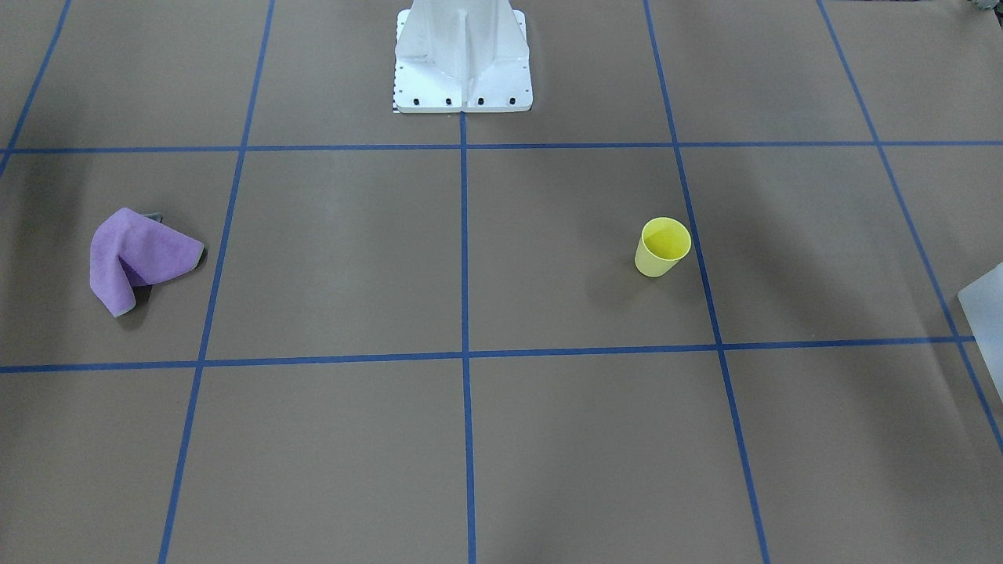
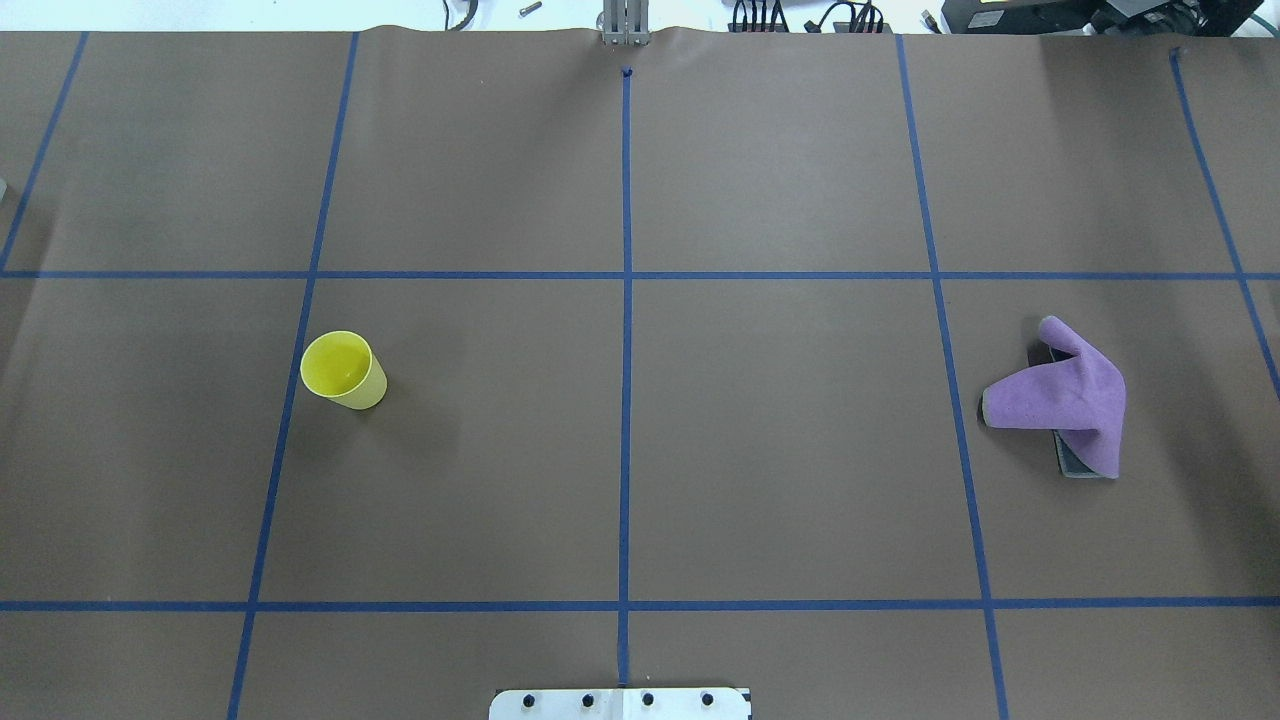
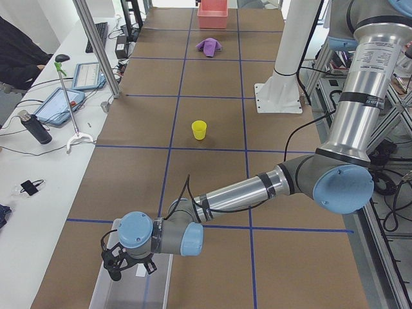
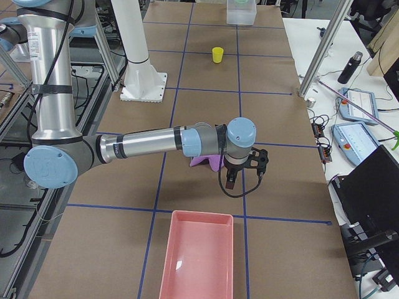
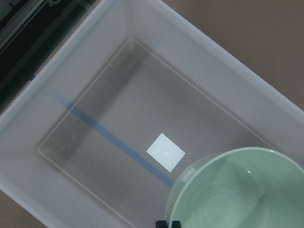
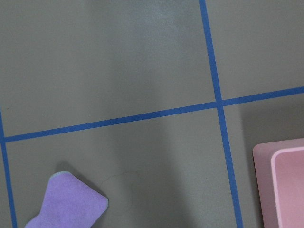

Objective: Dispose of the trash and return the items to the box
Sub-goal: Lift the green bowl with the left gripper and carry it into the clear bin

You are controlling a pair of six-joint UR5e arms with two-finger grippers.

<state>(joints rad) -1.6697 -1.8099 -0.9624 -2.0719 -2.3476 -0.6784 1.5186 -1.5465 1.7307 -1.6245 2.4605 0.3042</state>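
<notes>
In the left wrist view the pale green bowl (image 5: 237,190) hangs over the inside of the frosted white box (image 5: 57,156). A black fingertip (image 5: 168,224) sits at its rim, so the gripper looks shut on the bowl. In the exterior left view my left gripper (image 3: 122,265) is over the box (image 3: 103,293). The yellow cup (image 2: 343,370) stands upright on the table, also in the front view (image 1: 663,247). My right gripper (image 4: 243,169) hovers beside a purple cloth (image 4: 207,161); it is open.
The purple cloth (image 2: 1065,395) lies crumpled over a dark flat object (image 2: 1075,465). A pink tray (image 4: 199,255) stands near the right gripper and shows in the right wrist view (image 6: 285,185). The white pedestal (image 1: 462,70) stands at the table's edge. A box corner (image 1: 987,313) shows at the front view's right edge.
</notes>
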